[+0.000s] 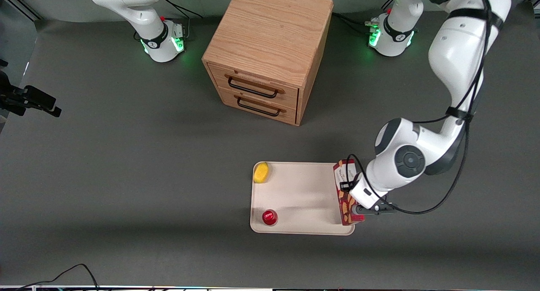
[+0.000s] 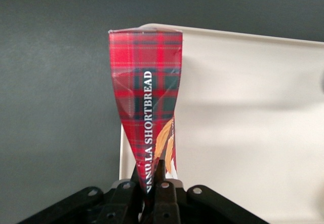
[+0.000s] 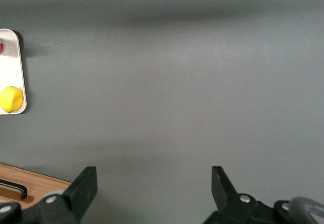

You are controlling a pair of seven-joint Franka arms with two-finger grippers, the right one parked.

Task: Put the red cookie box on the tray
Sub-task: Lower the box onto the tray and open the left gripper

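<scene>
Status: transport is largely complete; release is outstanding.

The red cookie box (image 1: 346, 192) is held by the end effector (image 1: 366, 208) of the left arm. In the wrist view the fingers (image 2: 161, 193) are closed tightly on the near end of the carton, and the tartan wall is visibly pinched in at the grip. The end effector has hold of the box and nothing else.

Position relative to the tray (image 1: 301, 198): the box stands on edge along the tray's short side at the working arm's end of the desk, its length parallel to that rim. In the front view its lower end overlaps the tray's corner nearest the camera. In the wrist view the box (image 2: 149, 107) lies directly over the tray's edge (image 2: 121, 158), with dark desk (image 1: 126, 177) on one side and cream tray floor on the other. Whether the box already touches the tray or hangs just above it cannot be determined.

Other contents of the tray: a yellow fruit (image 1: 261, 172) and a small red can (image 1: 269, 217), both at the tray's parked-arm end, well apart from the box.

Judgement: the box is at the tray's margin, not fully inside it. Remaining steps are likely opening the fingers and retracting. Released here on its narrow edge, the box may tip off over the rim.
</scene>
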